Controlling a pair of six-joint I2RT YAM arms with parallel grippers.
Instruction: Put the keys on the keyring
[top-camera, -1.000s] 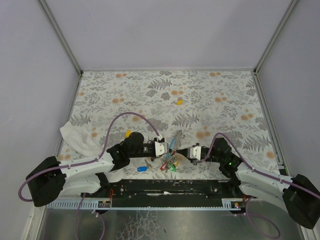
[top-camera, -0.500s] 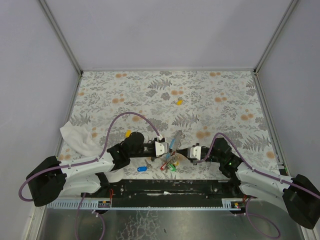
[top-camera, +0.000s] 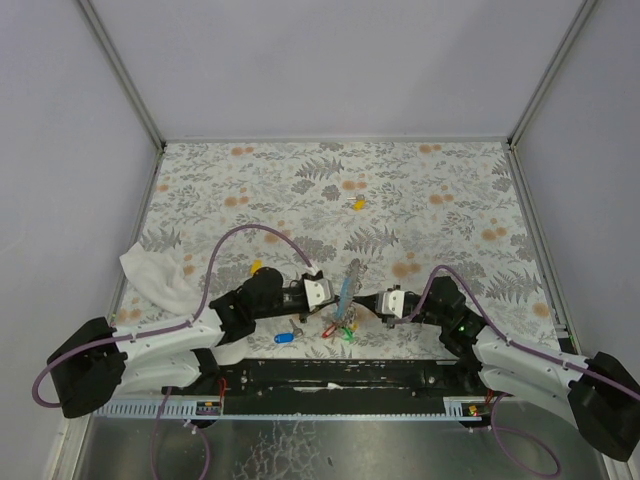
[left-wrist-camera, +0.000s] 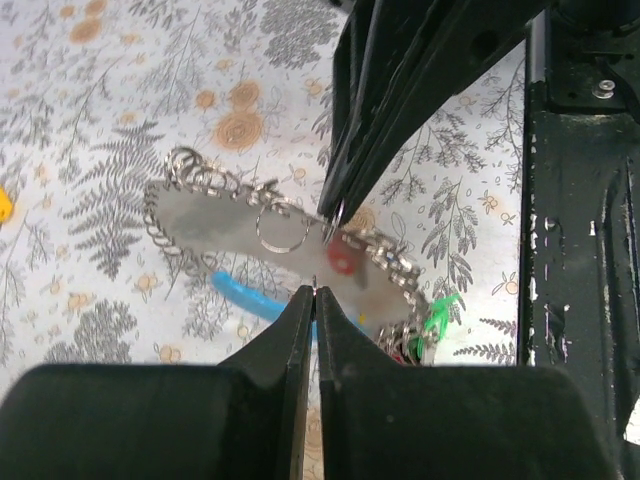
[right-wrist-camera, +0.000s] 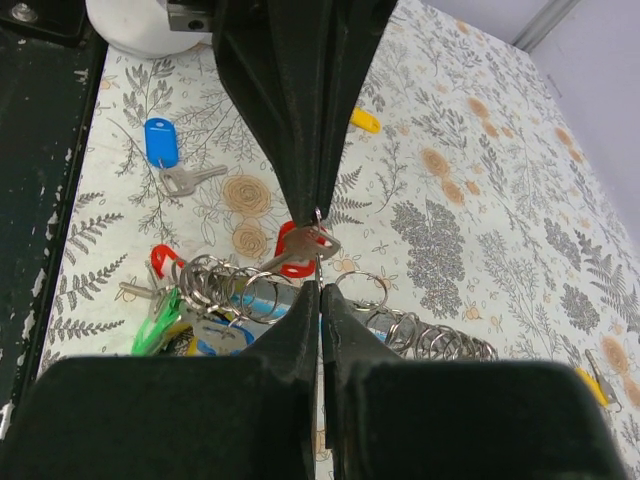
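Both claws meet tip to tip low over the near edge of the worktop, right above the keyring. The left claw is pressed together with no gap between its fingers, and so is the right claw. Something thin seems to sit at each tip, but it is too small to tell whether that is the ring's wire or the edge of a key. The keyring lies between the two arms, its string of small metal rings trailing toward the far side. A red key sits just under the tips, and a cluster of green and red keys is bunched toward the bases. A blue key lies loose beside the cluster on the left arm's side, and a yellow key lies further out. The step in hand looks like working the red key onto the ring. To do it well, one claw should pin the ring steady with its split end facing the other claw. The other claw should hold the key by its head, leaving the hole free. The key then needs to follow the wire round in small turns rather than be pushed straight. Pulling hard would likely drag the string of rings and cluster along, so the tugs should be gentle. With the tips this crowded, a slipped key is the likeliest failure.
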